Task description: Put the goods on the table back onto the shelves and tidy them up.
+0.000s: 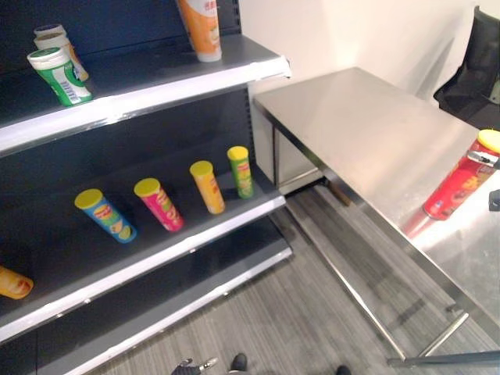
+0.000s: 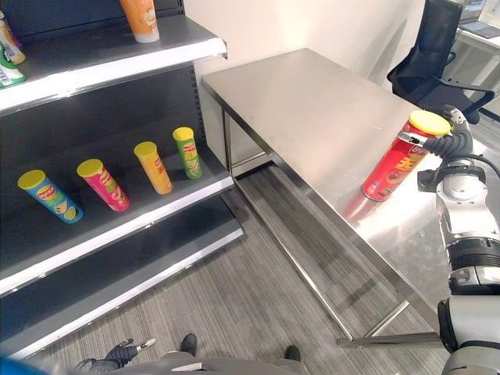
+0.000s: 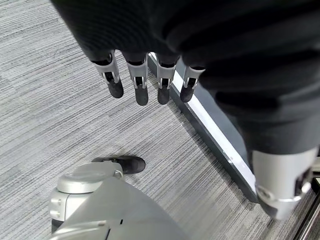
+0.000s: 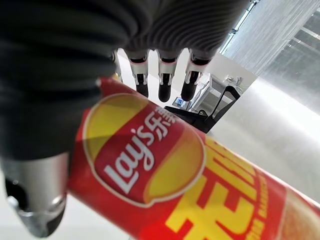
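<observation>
We judge task near end: one red can (image 2: 397, 168) left, standing on surface (image 2: 312, 109) near its front edge. Our right hand (image 2: 447, 144) at can top, fingers (image 4: 165, 85) straight beside it, not yet curled round. Left hand (image 3: 150, 82) hangs relaxed over floor. Middle shelf (image 1: 180, 246): four upright cans, fifth orange one at edge. Top shelf: four containers.

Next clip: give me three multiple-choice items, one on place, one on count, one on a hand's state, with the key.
1. Where does the red can stand?
A. steel table
B. middle shelf
C. floor

2. How many cans stand in a row on the middle shelf?
A. two
B. four
C. six

3. The left hand is:
A. shut on a can
B. open above the floor
C. pressing a shelf

Key: 1 A, it stands on the steel top by the right hand; 2 B, blue, pink, orange, green; 3 B, straight fingers hold nothing.
</observation>
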